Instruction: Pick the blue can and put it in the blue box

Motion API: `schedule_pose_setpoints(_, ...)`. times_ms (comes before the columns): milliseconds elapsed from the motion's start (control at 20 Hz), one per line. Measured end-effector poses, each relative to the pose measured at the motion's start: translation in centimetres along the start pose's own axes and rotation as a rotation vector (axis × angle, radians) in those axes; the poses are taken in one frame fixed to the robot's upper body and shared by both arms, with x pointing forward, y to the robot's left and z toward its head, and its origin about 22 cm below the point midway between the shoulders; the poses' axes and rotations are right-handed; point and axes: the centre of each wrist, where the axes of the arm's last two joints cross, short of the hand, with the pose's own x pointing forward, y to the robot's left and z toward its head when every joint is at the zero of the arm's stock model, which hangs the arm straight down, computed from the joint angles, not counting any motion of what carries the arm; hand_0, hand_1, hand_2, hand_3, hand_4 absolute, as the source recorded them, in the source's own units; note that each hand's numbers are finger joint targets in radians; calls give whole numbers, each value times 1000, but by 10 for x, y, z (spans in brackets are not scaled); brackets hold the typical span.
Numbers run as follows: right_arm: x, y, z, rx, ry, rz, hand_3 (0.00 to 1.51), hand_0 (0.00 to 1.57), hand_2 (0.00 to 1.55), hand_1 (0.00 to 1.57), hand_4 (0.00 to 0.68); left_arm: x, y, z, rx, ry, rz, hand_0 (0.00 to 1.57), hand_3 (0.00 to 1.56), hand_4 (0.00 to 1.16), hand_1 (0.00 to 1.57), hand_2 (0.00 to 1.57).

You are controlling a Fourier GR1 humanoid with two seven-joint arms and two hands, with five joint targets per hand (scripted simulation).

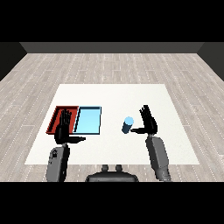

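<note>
A small blue can (127, 124) stands upright on the white table, to the right of the light blue tray (89, 120). My right hand (149, 121) is just right of the can, fingers straight and raised, thumb reaching toward the can's base, a small gap between them. My left hand (63, 129) hovers open over the front of the red tray (57, 116), thumb pointing right toward the blue tray's near edge. Neither hand holds anything.
The red tray and the blue tray lie side by side at the table's left half. The white table (113, 96) stretches bare behind and to the right of the can. Wooden floor surrounds the table.
</note>
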Motion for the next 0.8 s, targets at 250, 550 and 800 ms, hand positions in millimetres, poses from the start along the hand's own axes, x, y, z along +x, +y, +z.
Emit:
schedule_pose_setpoints(250,-20,6,2,-15,24,-35,0,0,0,0,0,1,-1,-5,-1,0,-4,0,0,0,0,0)
schedule_pose_setpoints(550,-38,2,4,-31,42,-68,0,0,0,0,0,7,0,7,-4,2,4,0,0,0,0,0)
schedule_pose_setpoints(800,-56,9,11,-34,58,-74,0,0,0,0,0,4,1,-4,-4,1,-6,0,0,0,0,0)
